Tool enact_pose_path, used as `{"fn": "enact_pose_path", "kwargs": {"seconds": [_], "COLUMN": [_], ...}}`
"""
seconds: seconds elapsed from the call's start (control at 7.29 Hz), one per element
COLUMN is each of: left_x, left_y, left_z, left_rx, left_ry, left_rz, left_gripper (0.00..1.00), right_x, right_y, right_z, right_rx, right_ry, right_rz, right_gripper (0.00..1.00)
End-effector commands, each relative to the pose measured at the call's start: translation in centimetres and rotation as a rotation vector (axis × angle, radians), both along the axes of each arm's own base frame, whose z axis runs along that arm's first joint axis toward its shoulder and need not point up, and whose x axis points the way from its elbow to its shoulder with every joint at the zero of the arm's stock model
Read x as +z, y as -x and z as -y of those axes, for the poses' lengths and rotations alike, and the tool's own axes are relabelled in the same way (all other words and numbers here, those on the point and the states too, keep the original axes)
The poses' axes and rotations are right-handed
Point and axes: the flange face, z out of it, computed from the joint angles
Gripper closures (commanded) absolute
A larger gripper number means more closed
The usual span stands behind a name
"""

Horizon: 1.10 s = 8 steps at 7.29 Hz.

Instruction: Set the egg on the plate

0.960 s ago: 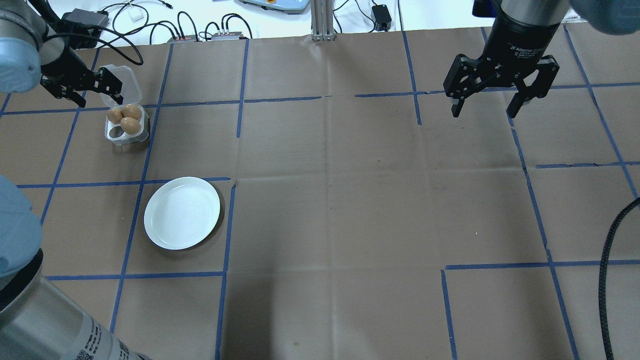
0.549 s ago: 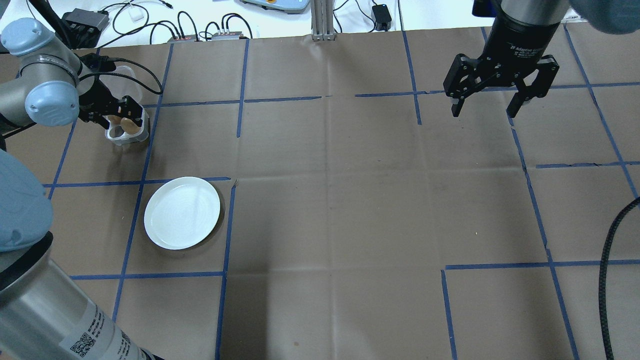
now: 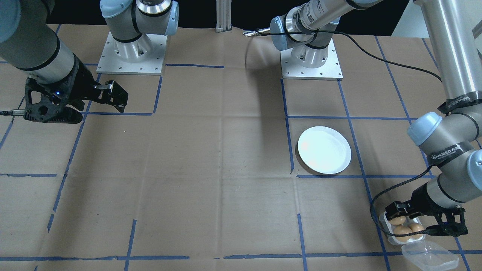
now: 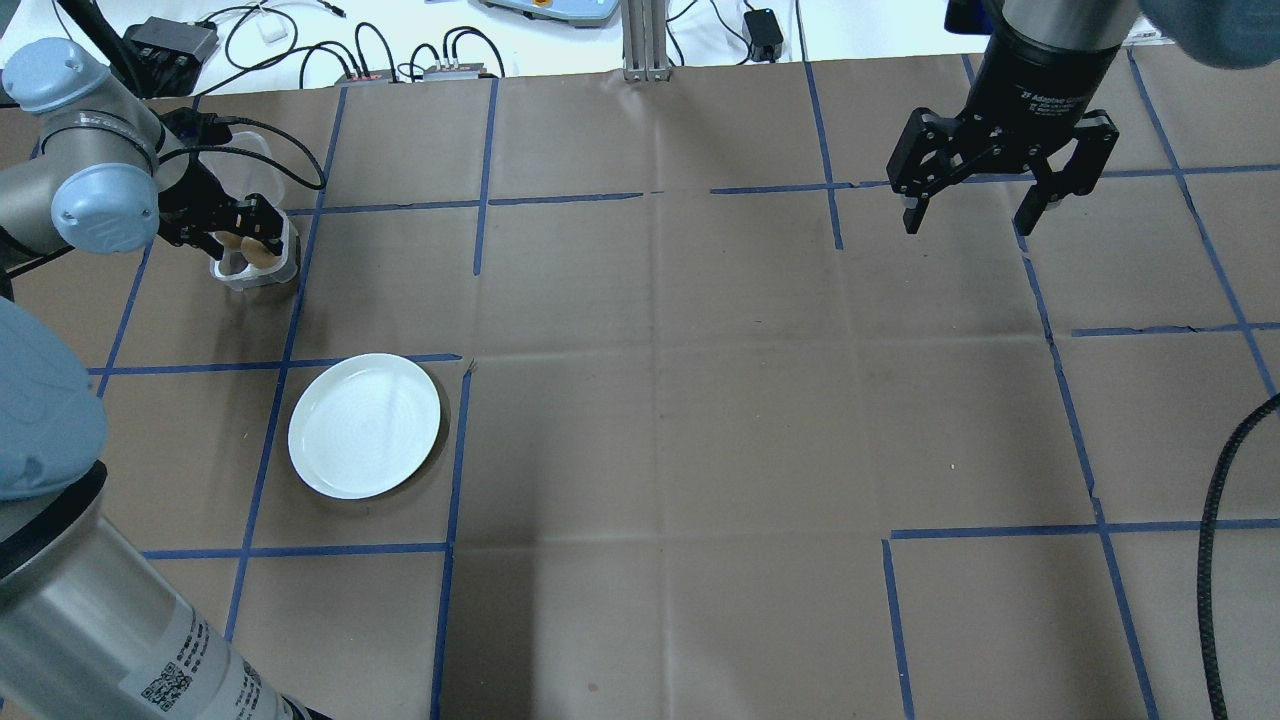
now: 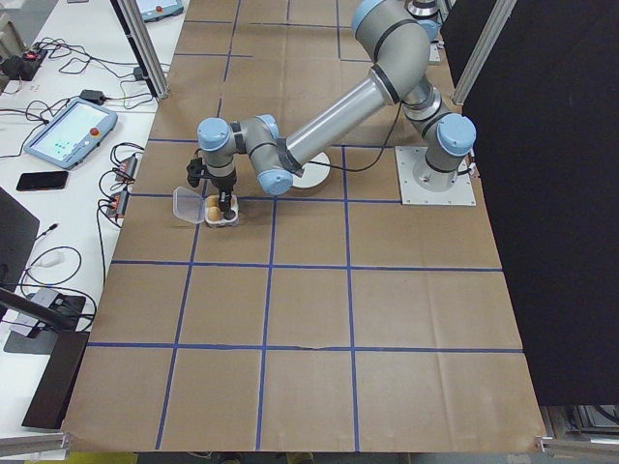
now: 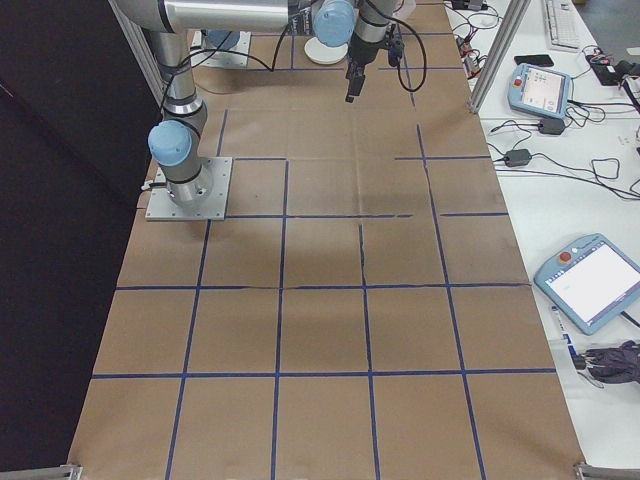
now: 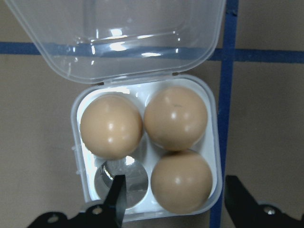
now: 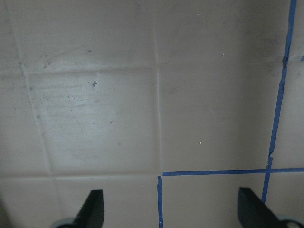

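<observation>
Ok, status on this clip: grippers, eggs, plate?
Left gripper open, fingers straddling one egg in the tray. Right gripper open, idle. Three eggs in the tray, plate bare. Nothing blocking.

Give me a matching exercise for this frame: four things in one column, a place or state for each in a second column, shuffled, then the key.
Things:
1. plate
2. egg tray
3. left gripper
4. right gripper

States:
A. open over bare brown paper
B. holds three eggs, one hole free
C. empty
D. open, straddling one egg in the tray

Pairs: 1-C, 2-B, 3-D, 4-A
</observation>
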Motion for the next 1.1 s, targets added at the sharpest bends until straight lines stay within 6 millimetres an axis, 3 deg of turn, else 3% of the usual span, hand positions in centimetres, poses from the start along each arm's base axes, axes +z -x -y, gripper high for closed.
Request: {"fn": "enact_pose_path", "kwargs": {"seconds": [0.0, 0.69, 0.96], "left_x": [0.01, 0.01, 0.64], "left_y": [0.1, 0.21, 0.24], "left_z": [0.18, 0.21, 0.14], "left_rx": [0.001, 0.001, -0.002], "left_ry": [0.016, 0.017, 0.021], "left_rz": [0.0, 0.0, 0.013], "left_gripper": [0.29, 0.56, 0.72], "right_x": [-0.03, 0.05, 0.05], "right_y": [0.0, -0.01, -0.01], "right_z": [0.02, -0.03, -0.03], "right_rx": [0.0, 0.0, 0.0], "right_ry": [0.0, 0.001, 0.001], "right_rz": [0.0, 0.0, 0.0], "right_gripper": [0.0, 0.0, 0.0]}}
